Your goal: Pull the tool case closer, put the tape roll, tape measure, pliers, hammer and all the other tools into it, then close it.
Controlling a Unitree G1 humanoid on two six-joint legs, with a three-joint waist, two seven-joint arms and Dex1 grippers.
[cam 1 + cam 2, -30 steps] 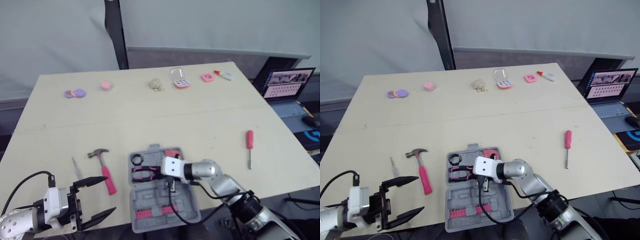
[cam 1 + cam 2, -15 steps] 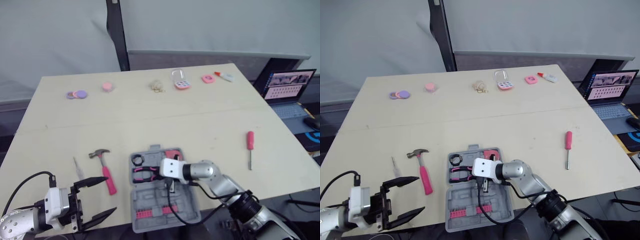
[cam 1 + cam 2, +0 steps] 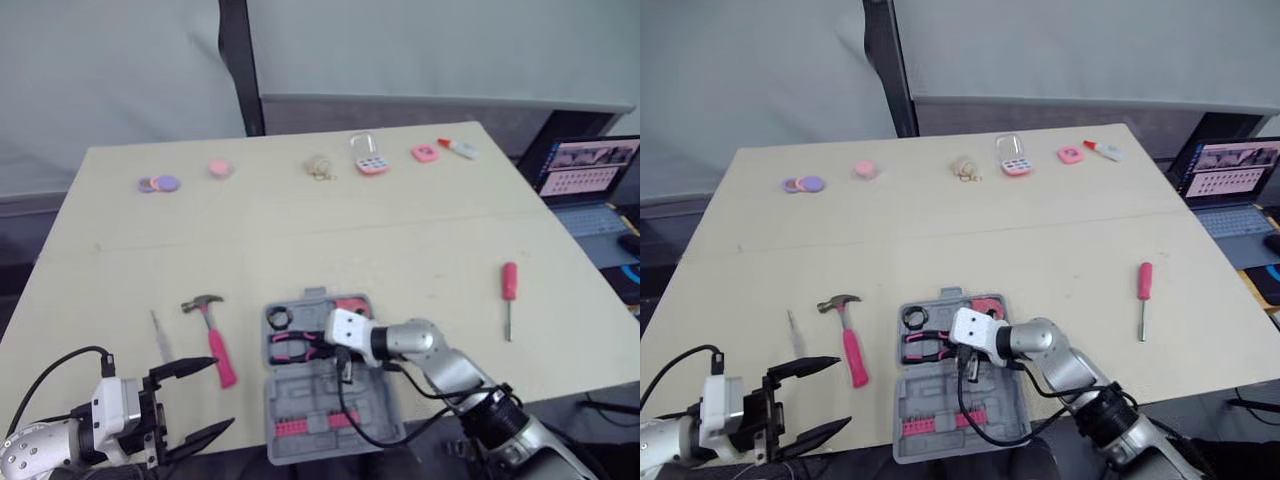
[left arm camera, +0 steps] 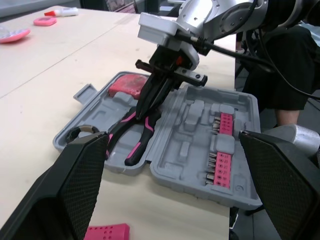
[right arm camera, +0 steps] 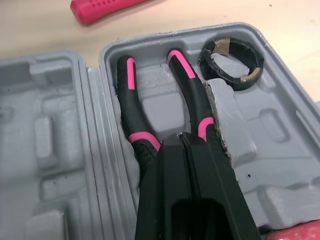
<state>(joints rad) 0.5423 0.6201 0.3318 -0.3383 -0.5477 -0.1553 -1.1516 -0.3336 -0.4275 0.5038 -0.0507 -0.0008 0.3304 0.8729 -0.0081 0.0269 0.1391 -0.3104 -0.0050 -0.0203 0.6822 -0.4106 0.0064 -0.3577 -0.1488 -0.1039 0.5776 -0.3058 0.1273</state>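
Observation:
The grey tool case (image 3: 352,440) lies open at the table's front middle. Its back half holds the tape roll (image 5: 231,57), the pink tape measure (image 4: 128,84) and the black-and-pink pliers (image 5: 132,120). A row of pink bits (image 3: 315,425) sits in the front half. My right gripper (image 3: 338,352) is shut at the pliers' joint, and its fingers hide the pliers' head. My left gripper (image 3: 222,393) hangs open and empty at the front left edge. Left of the case lie the pink-handled hammer (image 3: 212,335) and a thin small screwdriver (image 3: 158,335). A red screwdriver (image 3: 509,290) lies far right.
Small items line the table's back edge: purple and pink discs (image 3: 157,184), a pink disc (image 3: 219,168), a pale clump (image 3: 319,168), a pink keypad item (image 3: 368,162), a pink piece (image 3: 424,153) and a glue tube (image 3: 458,148). A laptop (image 3: 590,170) stands beyond the right edge.
The whole picture has shifted a little, so the camera moved. Neither gripper nor any tool has visibly moved.

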